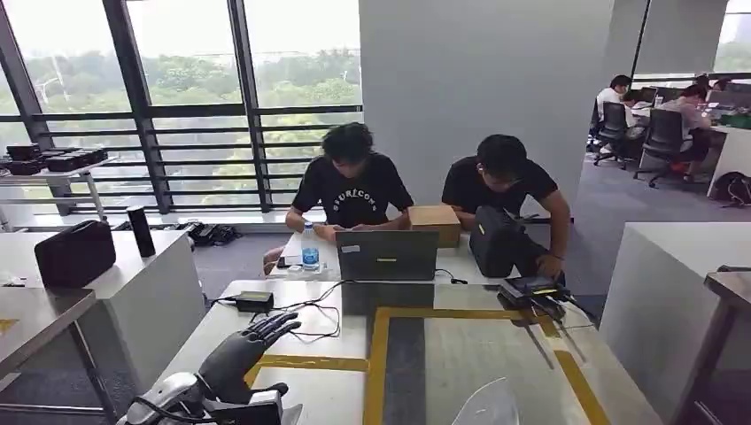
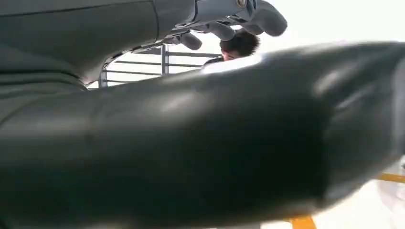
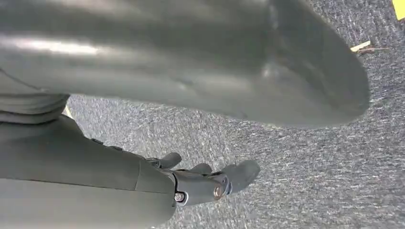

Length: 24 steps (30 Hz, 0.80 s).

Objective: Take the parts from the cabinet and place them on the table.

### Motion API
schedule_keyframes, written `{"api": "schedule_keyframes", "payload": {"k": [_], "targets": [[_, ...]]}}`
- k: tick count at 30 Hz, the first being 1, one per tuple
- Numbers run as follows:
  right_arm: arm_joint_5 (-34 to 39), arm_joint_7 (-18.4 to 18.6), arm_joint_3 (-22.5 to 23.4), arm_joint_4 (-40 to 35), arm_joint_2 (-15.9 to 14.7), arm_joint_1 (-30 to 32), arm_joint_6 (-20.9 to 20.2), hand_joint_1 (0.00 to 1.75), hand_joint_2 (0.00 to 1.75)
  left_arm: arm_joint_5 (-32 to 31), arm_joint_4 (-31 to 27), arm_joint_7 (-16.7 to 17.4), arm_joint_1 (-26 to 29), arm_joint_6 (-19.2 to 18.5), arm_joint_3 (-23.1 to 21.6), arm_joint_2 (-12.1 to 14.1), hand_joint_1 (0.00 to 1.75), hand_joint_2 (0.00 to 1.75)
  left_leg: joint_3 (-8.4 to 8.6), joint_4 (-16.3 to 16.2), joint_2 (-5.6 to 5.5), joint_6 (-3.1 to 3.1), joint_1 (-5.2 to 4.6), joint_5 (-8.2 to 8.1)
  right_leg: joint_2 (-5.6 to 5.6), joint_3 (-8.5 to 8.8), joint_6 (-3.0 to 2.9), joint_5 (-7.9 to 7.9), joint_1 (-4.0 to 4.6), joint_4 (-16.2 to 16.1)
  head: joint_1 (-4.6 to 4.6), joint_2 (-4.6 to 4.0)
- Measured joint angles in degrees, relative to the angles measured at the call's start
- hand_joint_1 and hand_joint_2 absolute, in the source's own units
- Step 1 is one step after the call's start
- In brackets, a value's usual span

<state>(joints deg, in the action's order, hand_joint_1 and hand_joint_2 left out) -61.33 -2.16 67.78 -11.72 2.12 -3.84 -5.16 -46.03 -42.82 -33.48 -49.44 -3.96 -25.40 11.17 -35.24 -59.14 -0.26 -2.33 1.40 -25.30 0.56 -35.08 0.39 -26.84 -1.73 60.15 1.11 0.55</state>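
hovering over the near corner of the table [image 1: 292, 367], the left hand [image 1: 237, 352] is released, its dark fingers [image 1: 274, 326] stretched forward and apart with nothing between them. just ahead of those fingers lie a small black power block [image 1: 254, 300] and its thin cable [image 1: 323, 312]; farther ahead stand a laptop [image 1: 386, 255], a water bottle [image 1: 310, 254] and a cardboard box [image 1: 435, 224], with two people seated behind them. off to the hand's right, at the near table edge, lies something clear and curved [image 1: 487, 405], possibly a plastic piece, too cut off to name.

the right hand [image 3: 205, 183] hangs over grey carpet [image 3: 310, 171], fingers loosely apart and holding nothing.

neither the cabinet nor any part from it can be picked out here, so where the parts sit cannot be told. how they will handle is therefore a guess: small machine parts tend to be stiff and perhaps smooth, so a grip across the widest firm faces, with the thumb opposite the fingers, seems wise. if the clear piece is one of them, it looks light and thin and would want gentle pressure.
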Motion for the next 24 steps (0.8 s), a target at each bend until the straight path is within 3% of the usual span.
{"api": "schedule_keyframes", "payload": {"k": [1,2,4,5,6,7,10,11,13,15,16,17,19,20,21,22,24], "targets": [[0.0,0.07,0.0,0.0,0.0,-0.04,0.0,0.0,0.0,0.06,-0.11,0.06,0.03,0.0,-0.13,0.02,0.0,0.0,-0.5,-0.79,0.06,-0.17,0.04,-1.04,-0.08,-0.02,-0.44,0.25,-0.1,-0.14,0.0,0.0],[0.0,0.07,0.0,0.0,0.0,-0.07,0.02,0.0,0.0,0.09,-0.22,0.13,0.01,0.0,-0.24,0.11,0.0,0.0,-1.49,-3.48,0.14,-0.19,0.02,-3.21,-0.09,-0.18,-0.81,0.41,-0.09,-0.18,-0.09,0.0],[0.0,0.07,0.02,0.0,0.0,-0.05,0.02,0.0,0.0,0.31,-0.37,0.18,0.14,0.0,-0.5,0.18,0.0,0.0,-5.24,-12.84,0.12,-0.32,-0.08,-8.15,-0.17,-0.68,-1.24,0.72,0.15,-0.18,-0.11,0.0],[-0.02,0.11,0.02,0.0,0.0,-0.05,0.02,0.0,0.0,0.57,-0.37,0.31,0.31,0.0,-0.52,0.18,0.0,0.0,-6.7,-16.52,0.12,-0.26,-0.08,-9.57,-0.2,-1.01,-1.38,0.93,0.31,-0.18,-0.09,0.0],[-0.04,0.13,0.02,0.0,0.0,-0.04,0.02,0.0,0.0,0.83,-0.39,0.35,0.47,0.0,-0.55,0.2,0.0,0.0,-7.09,-18.03,0.12,-0.09,-0.13,-9.77,-0.2,-1.34,-1.4,1.16,0.41,-0.15,-0.11,0.0],[-0.04,0.15,0.02,0.0,0.0,-0.03,0.04,0.0,0.0,0.96,-0.44,0.46,0.55,0.0,-0.57,0.24,0.0,0.0,-6.0,-16.67,0.12,0.18,-0.21,-8.7,-0.19,-1.58,-1.37,1.38,0.53,-0.13,-0.11,0.0],[-0.24,0.15,0.04,0.0,0.0,-0.02,0.04,0.0,0.0,1.12,-1.09,0.44,0.39,0.0,-0.66,0.42,0.0,0.0,2.52,-2.17,0.12,1.49,-0.74,-2.79,-0.19,-1.63,-1.05,1.74,0.6,-0.12,-0.13,0.0],[-0.3,0.15,0.04,0.0,0.02,-0.08,0.06,0.0,0.0,1.14,-1.27,0.44,0.33,0.0,-0.72,0.46,0.0,0.0,3.48,-0.89,0.09,1.63,-1.11,-3.68,-0.2,-1.89,-0.56,2.04,0.78,-0.13,-0.11,0.0],[-0.44,0.2,0.07,0.0,-0.02,-0.06,0.11,0.0,0.0,1.2,-1.42,0.5,0.36,-0.15,-0.81,0.5,0.0,0.0,3.08,-0.4,-0.01,1.61,-1.41,-3.27,-0.2,-2.23,0.19,2.58,0.54,-0.29,-0.2,0.0],[-0.5,0.24,0.09,0.0,0.0,0.05,0.11,0.0,0.0,1.24,-1.66,0.57,0.39,-0.26,-0.92,0.57,0.0,0.0,2.94,0.09,-0.05,2.28,-1.17,-2.57,-0.22,-2.14,1.02,3.17,0.72,-0.8,-0.17,0.0],[-0.52,0.24,0.09,0.0,0.0,-0.02,0.11,0.0,0.0,1.25,-1.81,0.59,0.34,-0.26,-0.96,0.57,0.0,0.0,2.95,0.46,0.22,2.58,-0.88,-2.08,-0.27,-2.3,1.21,2.39,0.42,-0.28,-0.15,0.0],[-0.52,0.24,0.09,0.0,0.0,-0.05,0.09,0.0,0.0,1.27,-1.88,0.66,0.3,-0.26,-0.98,0.55,0.0,0.0,2.74,0.56,0.25,3.02,-0.88,-1.77,-0.34,-3.04,1.48,0.52,0.48,1.45,-0.07,0.0],[-0.55,0.22,0.09,0.0,-0.07,-0.02,0.11,0.0,0.0,1.27,-1.92,0.83,0.34,-0.31,-1.01,0.57,0.0,0.0,1.88,0.47,0.45,3.51,-0.94,-1.25,-0.32,-6.56,1.99,-4.77,0.53,10.39,-0.04,0.0],[-0.57,0.22,0.09,0.0,-0.07,0.05,0.09,0.0,0.0,1.29,-1.9,0.81,0.4,-0.33,-1.05,0.57,0.0,0.0,1.32,0.36,0.47,3.57,-0.97,-0.93,-0.32,-8.32,2.16,-6.68,0.55,14.89,-0.02,0.0],[-0.61,0.24,0.09,0.0,-0.07,0.05,0.07,0.0,0.0,1.29,-1.9,0.81,0.52,-0.33,-1.09,0.55,0.0,0.0,0.81,0.27,0.46,3.54,-0.99,-0.61,-0.32,-8.96,2.21,-7.26,0.55,17.18,0.02,0.0],[-0.63,0.24,0.09,0.0,-0.04,0.04,0.0,0.0,0.0,1.31,-1.9,0.81,0.62,-0.33,-1.14,0.55,0.0,0.0,0.42,0.19,0.44,3.45,-0.98,-0.36,-0.33,-8.12,2.19,-6.55,0.54,16.3,0.02,0.0],[-0.63,0.24,0.09,0.0,-0.09,-0.01,0.02,0.0,0.0,1.42,-1.92,0.63,0.66,-0.33,-1.22,0.57,0.0,0.0,-0.03,-0.01,0.41,3.12,-0.97,-0.03,-0.34,-2.2,1.97,-2.56,0.54,7.18,0.07,0.0]]}}
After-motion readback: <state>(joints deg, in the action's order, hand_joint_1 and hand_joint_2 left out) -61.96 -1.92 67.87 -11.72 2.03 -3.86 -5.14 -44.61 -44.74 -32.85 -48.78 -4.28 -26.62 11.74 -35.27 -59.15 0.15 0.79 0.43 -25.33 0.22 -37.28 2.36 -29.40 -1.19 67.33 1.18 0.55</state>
